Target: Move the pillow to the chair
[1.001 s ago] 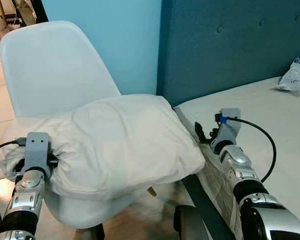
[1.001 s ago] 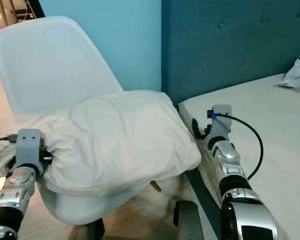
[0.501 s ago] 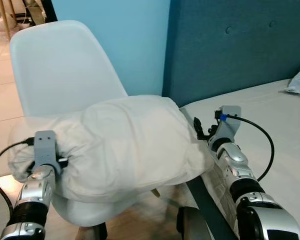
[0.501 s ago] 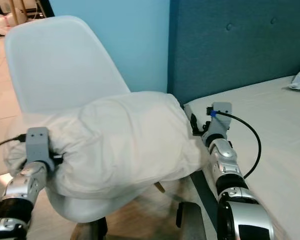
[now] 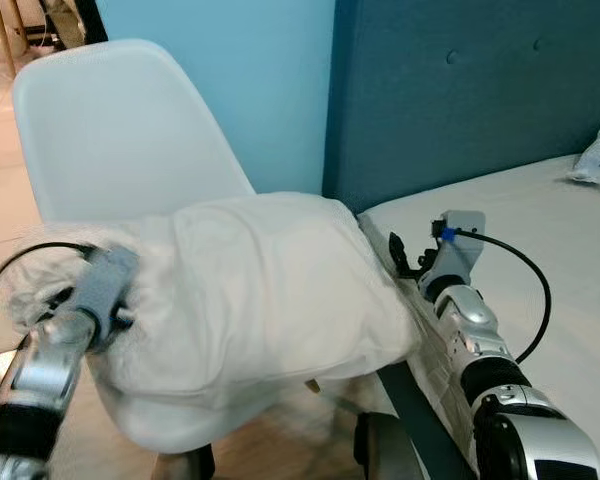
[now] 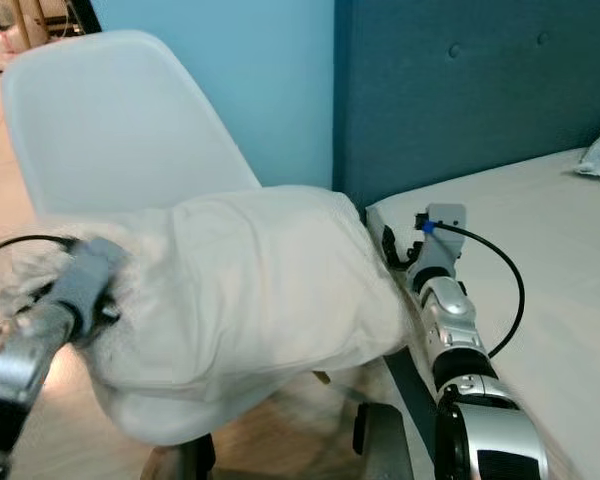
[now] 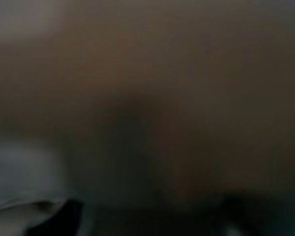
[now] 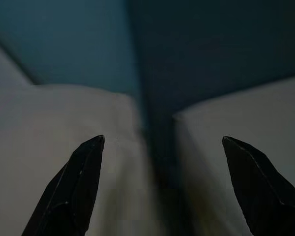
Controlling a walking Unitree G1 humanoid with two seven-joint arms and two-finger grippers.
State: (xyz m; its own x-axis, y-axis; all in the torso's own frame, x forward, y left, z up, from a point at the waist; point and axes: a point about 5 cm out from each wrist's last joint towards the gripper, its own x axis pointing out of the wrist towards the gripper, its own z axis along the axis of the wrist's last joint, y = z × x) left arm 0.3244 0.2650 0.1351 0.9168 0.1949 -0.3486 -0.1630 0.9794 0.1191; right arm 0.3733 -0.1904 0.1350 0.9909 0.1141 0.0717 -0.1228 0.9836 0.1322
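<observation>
**A:** What is nearest the camera?

**B:** Two silver arms reach forward. The left claw is pressed against the near left end of a white pillow. That arm is blurred, and the fabric hides its fingers, so I cannot tell whether they are spread or closed, or whether they grip anything. Its wrist view is dark and smeared; nothing there can be made out.

**A:** And the right claw?

**B:** The right claw sits at the pillow's right edge, in the gap between the pillow and the bed. In its wrist view the two black fingers stand wide apart, holding nothing. The pillow lies beside one finger, the pale mattress beside the other, with the dark gap running between them. A black cable loops from the wrist housing.

**A:** Where is the pillow itself?

**B:** It rests across the seat of a white moulded chair, spanning the space between the two claws. It covers most of the seat and overhangs the left and right edges. The chair's curved backrest rises just beyond the left claw.

**A:** What lies farther off?

**B:** Beyond the right claw stands a dark teal buttoned headboard. A light blue wall stands behind the chair. A crumpled white plastic bag lies on the bed, well apart from the right claw, on its far right.
</observation>
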